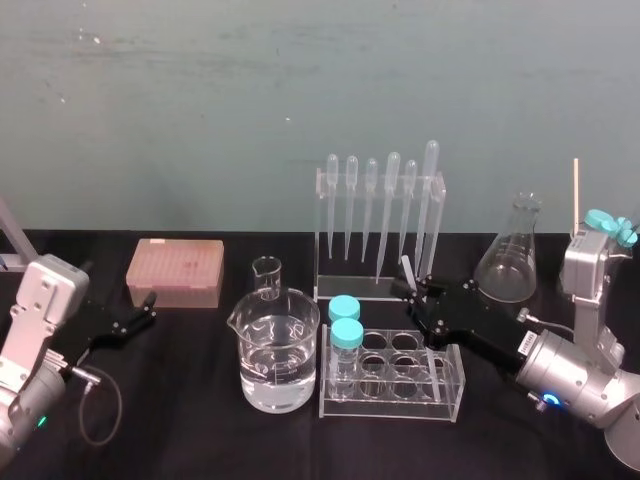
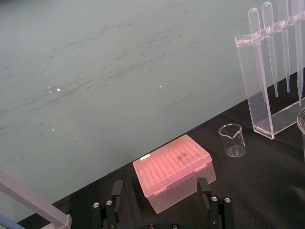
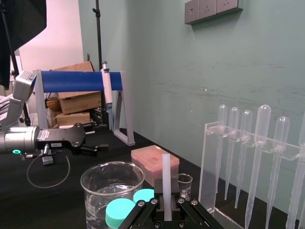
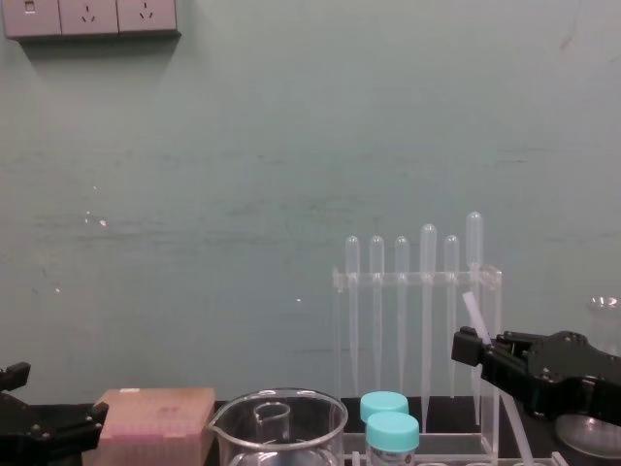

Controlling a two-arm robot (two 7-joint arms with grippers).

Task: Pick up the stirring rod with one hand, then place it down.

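Observation:
The stirring rod (image 3: 166, 183), a thin translucent-white stick, stands nearly upright between the fingers of my right gripper (image 3: 166, 212). From the head view the rod (image 1: 407, 270) pokes up from the right gripper (image 1: 413, 289), just in front of the pipette rack and above the tube rack's back edge. In the chest view the rod (image 4: 474, 316) tilts slightly, held off the table by the right gripper (image 4: 464, 348). My left gripper (image 1: 135, 320) rests low at the table's left, its fingers (image 2: 116, 191) spread apart with nothing between them.
A pipette rack (image 1: 380, 225) stands at the back. A large beaker of water (image 1: 276, 350), a small beaker (image 1: 267, 277), a tube rack (image 1: 395, 375) with two teal-capped tubes, a conical flask (image 1: 508, 255) and a pink tip box (image 1: 175, 271) share the black table.

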